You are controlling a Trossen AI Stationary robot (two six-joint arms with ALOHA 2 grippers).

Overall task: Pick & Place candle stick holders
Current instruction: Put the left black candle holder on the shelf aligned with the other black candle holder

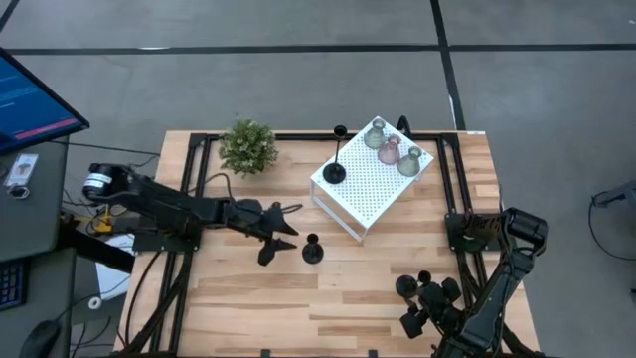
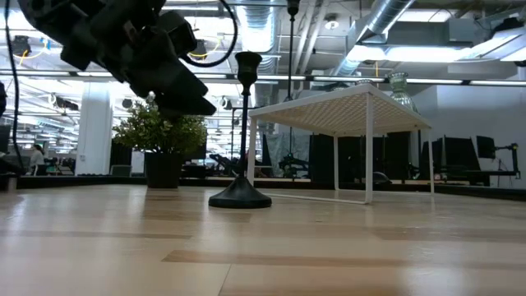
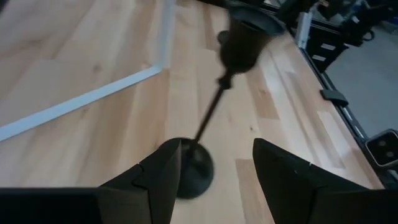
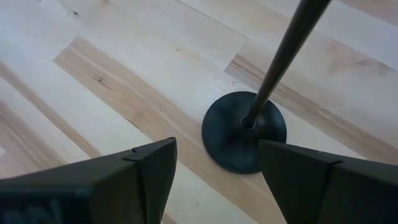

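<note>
The left gripper hangs above the table with its fingers spread apart and nothing between them; just ahead of its tips a black candle stick holder stands upright on the wood, its round base clear of both fingers. In the left wrist view that same holder's stem rises between the two dark fingers, but without touching either. Beyond this gripper, the white perforated box carries another black holder at its near corner and three glass holders at the far corner: a greenish-grey holder, a pink holder and a second greenish-grey holder. A potted plant sits off to the side, well apart from the gripper.

The right gripper waits low over the table's near right part, fingers apart, with a third black holder standing just in front of them; from above it is probably the dark round shape beside the fingertips, though the arm crowds it
</note>
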